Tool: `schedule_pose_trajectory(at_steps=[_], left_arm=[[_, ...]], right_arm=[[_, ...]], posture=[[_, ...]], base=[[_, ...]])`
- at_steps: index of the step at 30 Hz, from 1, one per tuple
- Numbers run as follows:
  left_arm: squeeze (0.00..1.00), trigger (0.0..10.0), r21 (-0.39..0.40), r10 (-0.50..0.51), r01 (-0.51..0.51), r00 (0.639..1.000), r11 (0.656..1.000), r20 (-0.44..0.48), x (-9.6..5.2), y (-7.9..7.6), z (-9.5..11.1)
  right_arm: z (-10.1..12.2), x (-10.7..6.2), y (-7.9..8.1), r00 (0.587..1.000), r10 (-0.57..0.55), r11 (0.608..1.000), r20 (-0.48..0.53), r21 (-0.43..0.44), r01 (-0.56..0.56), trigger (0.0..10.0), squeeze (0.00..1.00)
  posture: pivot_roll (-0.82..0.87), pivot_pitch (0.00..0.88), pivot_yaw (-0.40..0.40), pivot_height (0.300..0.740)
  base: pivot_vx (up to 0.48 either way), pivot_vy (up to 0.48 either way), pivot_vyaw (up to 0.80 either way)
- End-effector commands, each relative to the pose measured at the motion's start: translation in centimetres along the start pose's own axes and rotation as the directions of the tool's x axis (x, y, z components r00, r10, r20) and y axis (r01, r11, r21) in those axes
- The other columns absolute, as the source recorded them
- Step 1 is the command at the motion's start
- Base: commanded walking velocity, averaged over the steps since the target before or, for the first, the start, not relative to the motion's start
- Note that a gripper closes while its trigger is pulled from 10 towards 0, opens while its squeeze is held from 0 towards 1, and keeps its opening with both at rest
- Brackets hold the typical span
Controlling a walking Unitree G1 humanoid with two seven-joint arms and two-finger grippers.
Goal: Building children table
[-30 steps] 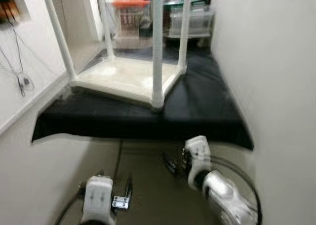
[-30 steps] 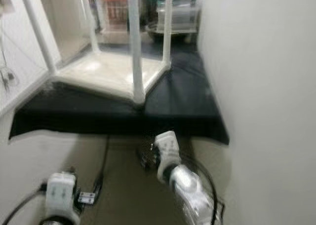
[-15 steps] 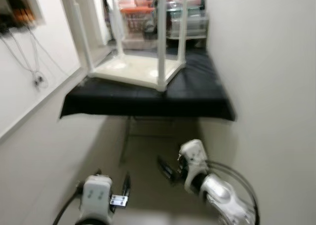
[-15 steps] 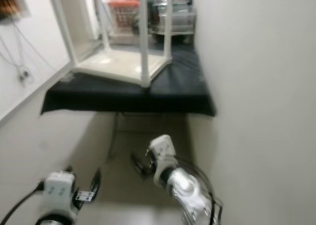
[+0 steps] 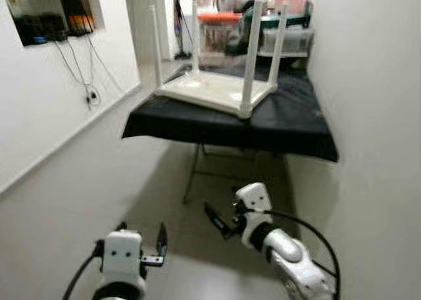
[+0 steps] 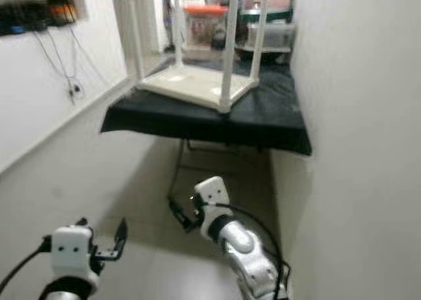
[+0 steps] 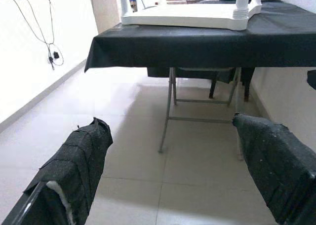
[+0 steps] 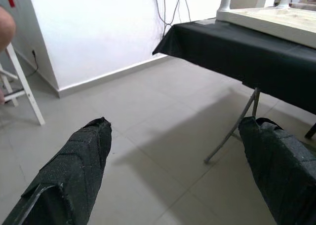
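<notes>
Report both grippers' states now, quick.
Left gripper: open, holding nothing, low over the floor.
Right gripper: open, holding nothing, low over the floor.

I see a smooth white plastic children's table (image 5: 223, 89) on matt black cloth (image 5: 289, 125). My fingers (image 7: 79, 161) look coarsely woven; the floor tiles (image 7: 197, 166) are slightly glossy.
</notes>
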State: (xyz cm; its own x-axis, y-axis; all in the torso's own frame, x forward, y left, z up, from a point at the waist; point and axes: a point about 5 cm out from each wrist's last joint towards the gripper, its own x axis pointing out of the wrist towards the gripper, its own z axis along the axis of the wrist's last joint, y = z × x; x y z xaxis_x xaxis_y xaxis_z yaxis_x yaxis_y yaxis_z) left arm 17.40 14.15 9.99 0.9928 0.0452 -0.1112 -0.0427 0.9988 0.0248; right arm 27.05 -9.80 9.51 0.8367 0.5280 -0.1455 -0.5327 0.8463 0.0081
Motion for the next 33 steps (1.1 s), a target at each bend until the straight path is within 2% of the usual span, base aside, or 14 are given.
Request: schedule_pose_trajectory(at_steps=[1, 20, 33], left_arm=[[0.0, 10.0, 0.006, 0.008, -0.008, 1.0, 1.0, 0.011, 0.15, 0.08, 0.17], [0.0, 10.0, 0.009, -0.007, 0.007, 1.0, 1.0, 0.001, 0.33, -0.23, 0.01], [0.0, 10.0, 0.013, -0.022, 0.022, 1.0, 1.0, -0.003, 0.31, -0.38, -0.14]], right_arm=[[0.24, -0.07, -0.34, 1.0, -0.01, 1.0, 0.013, -0.003, 0.01, 10.0, 0.0], [0.3, -0.13, -0.64, 0.999, -0.026, 1.0, 0.026, 0.001, 0.026, 10.0, 0.0], [0.37, -0.27, -0.86, 0.998, -0.047, 0.999, 0.045, 0.023, 0.046, 10.0, 0.0]], posture=[[0.02, 0.0, -0.029, 0.74], [0.02, 0.0, -0.031, 0.74], [0.02, 0.0, -0.025, 0.74]], base=[[0.0, 0.0, 0.0], [0.0, 0.0, 0.0], [0.28, 0.0, 0.0]])
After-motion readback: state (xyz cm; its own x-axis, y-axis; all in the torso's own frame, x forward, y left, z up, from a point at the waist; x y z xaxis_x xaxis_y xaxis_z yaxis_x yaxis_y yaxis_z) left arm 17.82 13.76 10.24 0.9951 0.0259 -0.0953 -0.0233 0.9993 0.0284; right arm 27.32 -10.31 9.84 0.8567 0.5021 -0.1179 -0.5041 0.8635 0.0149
